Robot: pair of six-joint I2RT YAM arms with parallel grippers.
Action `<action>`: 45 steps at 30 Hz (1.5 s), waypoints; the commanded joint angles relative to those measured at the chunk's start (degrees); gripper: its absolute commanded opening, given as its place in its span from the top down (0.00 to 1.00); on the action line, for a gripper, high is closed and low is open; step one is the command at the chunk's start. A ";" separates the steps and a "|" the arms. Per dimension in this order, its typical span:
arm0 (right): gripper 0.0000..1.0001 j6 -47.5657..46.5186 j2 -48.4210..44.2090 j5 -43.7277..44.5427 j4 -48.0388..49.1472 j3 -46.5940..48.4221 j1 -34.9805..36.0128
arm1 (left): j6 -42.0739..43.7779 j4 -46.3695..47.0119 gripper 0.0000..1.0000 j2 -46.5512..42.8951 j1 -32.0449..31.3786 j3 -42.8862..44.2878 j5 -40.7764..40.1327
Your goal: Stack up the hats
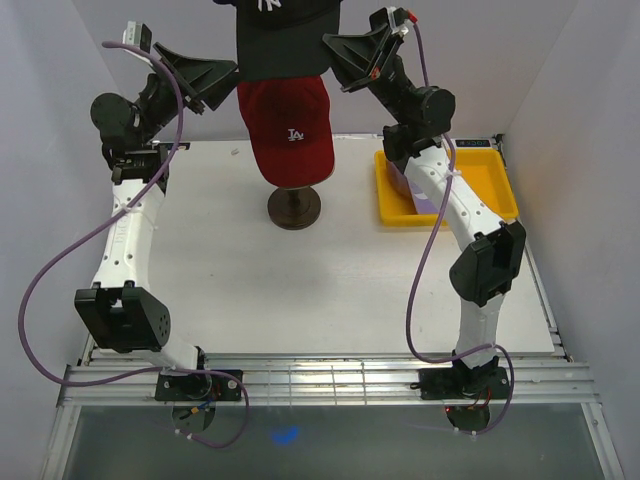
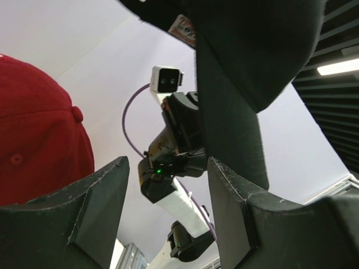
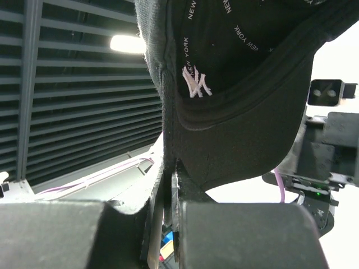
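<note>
Now | right gripper [image 3: 171, 188] clamping black hat [image 1: 285, 45] | left gripper [image 2: 166, 168] open

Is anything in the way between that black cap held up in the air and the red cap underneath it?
Nothing visible is. The black cap hangs above the red cap, pinched at its edge by the right gripper. The left gripper is open beside the black cap, not under it.

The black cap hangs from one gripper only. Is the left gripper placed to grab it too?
Probably yes: the left gripper is open, the black cap hangs right by one finger, and nothing sits between them.
</note>
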 commanded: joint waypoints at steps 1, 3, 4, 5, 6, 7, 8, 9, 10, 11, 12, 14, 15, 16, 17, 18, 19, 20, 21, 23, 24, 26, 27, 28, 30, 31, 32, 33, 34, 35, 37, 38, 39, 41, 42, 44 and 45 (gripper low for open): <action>0.92 6.03 0.25 0.52 6.03 0.48 0.50 | -3.70 6.47 0.32 -0.75 -0.07 2.42 -1.87; 0.92 6.82 0.51 0.79 6.56 0.13 0.50 | -4.49 7.87 0.32 -1.10 -0.07 1.64 -2.14; 0.92 6.91 0.60 0.79 6.56 0.13 0.41 | -4.76 8.40 0.31 -1.45 -0.07 1.20 -2.49; 0.92 7.09 0.77 0.88 6.65 0.13 0.58 | -5.02 8.84 0.31 -1.63 -0.16 0.76 -2.58; 0.92 7.18 0.95 0.79 6.91 0.21 0.50 | -5.20 9.11 0.31 -1.81 -0.07 0.49 -2.75; 0.92 7.26 1.12 0.70 6.91 0.39 0.50 | -5.37 9.28 0.31 -1.81 -0.07 0.31 -2.84; 0.92 7.44 1.47 0.44 6.83 0.82 0.50 | -5.55 9.37 0.31 -1.72 -0.07 0.40 -2.58; 0.92 7.62 1.56 -0.08 6.74 0.92 0.67 | -5.72 9.89 0.31 -1.55 -0.07 0.49 -2.49; 0.92 7.79 1.74 -0.26 6.82 0.92 0.67 | -6.34 10.25 0.31 -1.37 -0.07 0.84 -2.49; 0.92 7.97 1.83 -0.27 7.00 0.74 0.76 | -6.60 10.60 0.31 -1.02 -0.07 1.10 -2.58; 0.92 8.06 1.65 -0.09 7.17 -0.04 0.85 | -6.87 11.12 0.31 -0.76 -0.16 1.36 -2.58; 0.92 7.97 1.57 0.00 7.09 -0.49 1.02 | -7.13 11.13 0.31 0.12 -0.51 2.42 -2.58; 0.92 7.88 1.83 -0.09 7.00 -0.14 1.11 | -7.13 11.13 0.31 0.39 -0.68 2.77 -2.41; 0.92 7.88 2.00 -0.09 6.74 0.30 1.37 | -7.22 11.13 0.31 0.65 -0.68 3.12 -2.40; 0.92 7.97 2.79 -0.26 6.48 0.82 1.38 | -7.39 11.22 0.31 1.00 -0.68 3.56 -2.49; 0.92 8.40 3.23 -0.53 6.39 2.05 1.55 | -7.40 11.30 0.31 1.18 -0.68 3.74 -2.49; 0.92 8.76 3.67 -0.53 6.47 2.41 1.81 | -7.31 11.31 0.31 1.35 -2.08 3.91 -2.58; 0.92 9.02 4.28 -0.44 6.65 2.76 1.99 | -7.31 11.31 0.31 1.62 -2.70 4.26 -2.49; 0.92 9.11 4.55 -0.62 6.47 3.02 2.08 | -7.31 11.31 0.31 1.88 -3.05 4.35 -2.40; 0.92 9.29 4.82 -0.79 6.21 3.29 2.08 | -7.40 11.31 0.31 2.06 -3.41 4.36 -2.40; 0.92 9.37 4.90 -0.88 6.12 3.38 2.08 | -7.31 11.31 0.31 2.14 -3.50 4.27 -2.49; 0.92 9.81 5.08 -1.14 5.77 3.38 2.08 | -7.31 11.31 0.32 2.15 -3.58 4.18 -2.58; 0.92 10.08 5.17 -1.23 5.42 3.38 2.08 | -7.40 11.31 0.34 2.15 -3.67 4.27 -2.67; 0.92 10.16 5.26 -1.23 5.24 3.29 1.90 | -7.48 11.31 0.36 2.15 -3.67 4.35 -2.67; 0.92 9.90 5.34 -1.49 3.67 3.55 1.55 | -7.66 11.31 0.45 2.23 -3.67 4.79 -2.75; 0.92 9.64 5.26 -1.50 3.23 3.73 1.29 | -7.83 11.31 0.50 2.15 -3.67 4.97 -2.75; 0.92 9.64 5.26 -1.50 3.05 3.73 1.11 | -7.75 10.87 0.56 2.15 -3.67 5.06 -2.67; 0.92 9.64 5.26 -1.58 2.87 3.64 0.94 | -7.66 10.69 0.63 2.06 -3.58 5.15 -2.67; 0.92 9.64 5.17 -1.58 2.78 3.55 0.50 | -7.49 10.34 0.66 1.97 -3.67 5.23 -2.67; 0.92 9.64 4.91 -1.58 2.61 2.60 0.32 | -7.40 9.64 0.69 1.88 -3.67 5.23 -2.58; 0.92 9.11 3.60 -1.67 1.99 1.28 -0.55 | -6.78 8.68 0.75 1.62 -3.67 4.97 -2.32; 0.92 8.85 3.24 -1.85 1.47 0.31 -0.91 | -6.61 8.41 0.77 1.53 -3.67 4.80 -2.49; 0.92 8.06 2.97 -2.20 0.77 0.22 -1.17 | -6.61 8.06 0.80 1.44 -3.76 4.62 -2.49; 0.92 7.36 2.62 -2.64 -1.87 0.56 -1.88 | -5.99 7.01 0.85 1.44 -4.11 4.18 -2.32; 0.92 6.57 2.71 -3.42 -2.83 1.26 -2.14 | -5.73 6.56 0.86 1.53 -4.37 4.01 -2.49; 0.92 5.69 2.10 -3.69 -4.94 0.92 -2.32 | -4.77 4.81 0.89 1.88 -4.90 3.74 -2.84; 0.92 5.07 1.83 -4.04 -6.00 0.74 -2.49 | -4.59 4.11 0.91 2.40 -5.60 3.74 -3.10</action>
